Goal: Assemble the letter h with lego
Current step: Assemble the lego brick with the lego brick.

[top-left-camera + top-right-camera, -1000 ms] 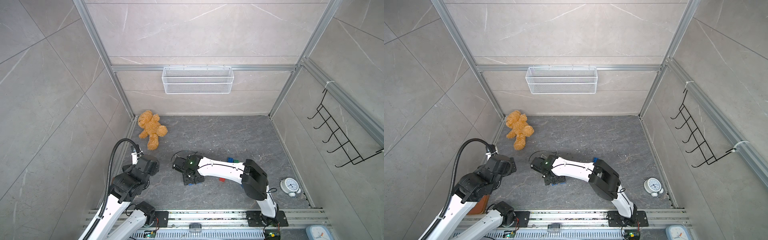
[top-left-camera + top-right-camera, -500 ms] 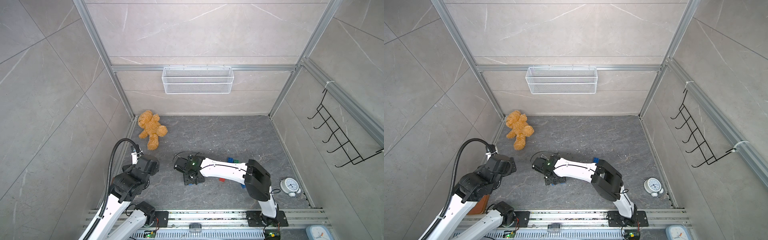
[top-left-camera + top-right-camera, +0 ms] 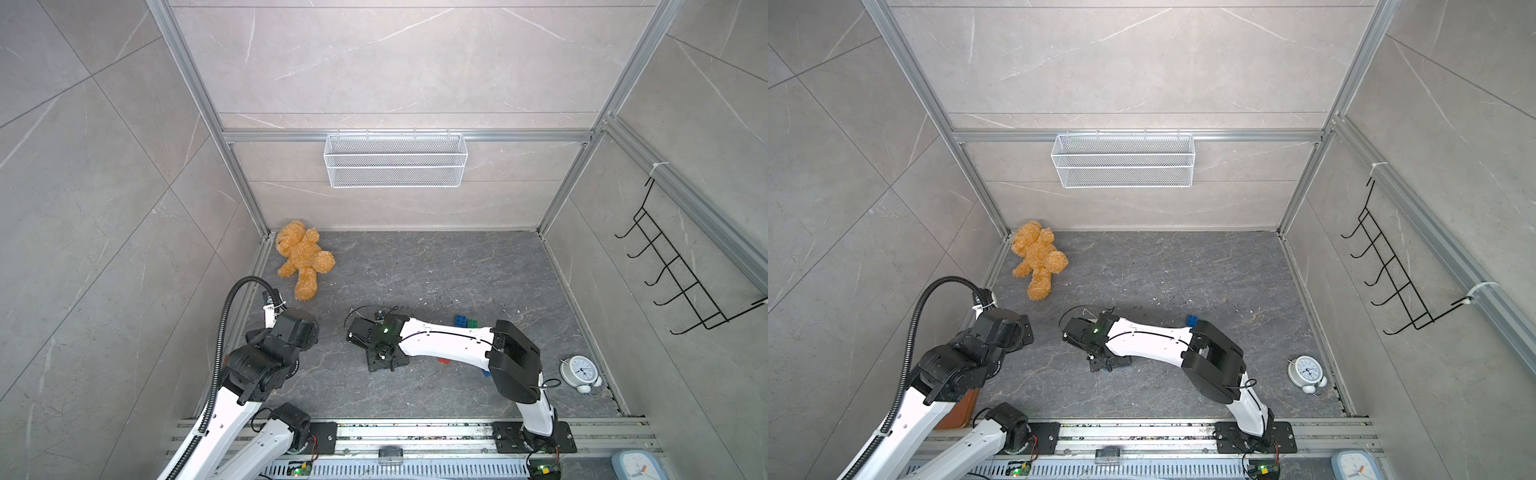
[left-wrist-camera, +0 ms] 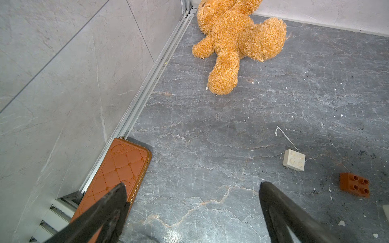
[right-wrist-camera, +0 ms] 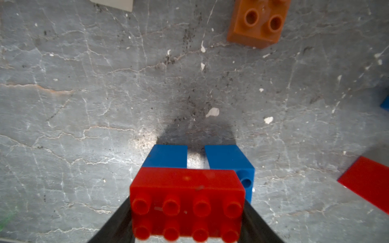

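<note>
My right gripper [image 5: 187, 210] is shut on a red lego brick [image 5: 187, 202] with eight studs. Two blue bricks [image 5: 166, 156] stick out side by side from its far face, close above the floor. In both top views this gripper [image 3: 384, 361] hangs low over the middle of the floor. A brown brick [image 5: 256, 23] and a long red brick [image 5: 366, 185] lie nearby. My left gripper [image 4: 192, 186] is open over bare floor at the left. A white brick [image 4: 294, 160] and the brown brick [image 4: 354, 185] lie beyond it. Blue [image 3: 460, 320] and green [image 3: 472, 322] bricks sit behind the right arm.
A tan teddy bear [image 3: 303, 257] lies in the back left corner. A brown quilted wallet [image 4: 117, 168] lies against the left wall rail. An alarm clock [image 3: 579, 372] stands at the right. A wire basket [image 3: 395, 166] and black hooks [image 3: 681, 282] hang on the walls.
The right arm has shifted slightly to the right and nearer with the bricks still in its grip. The left arm has not moved.
</note>
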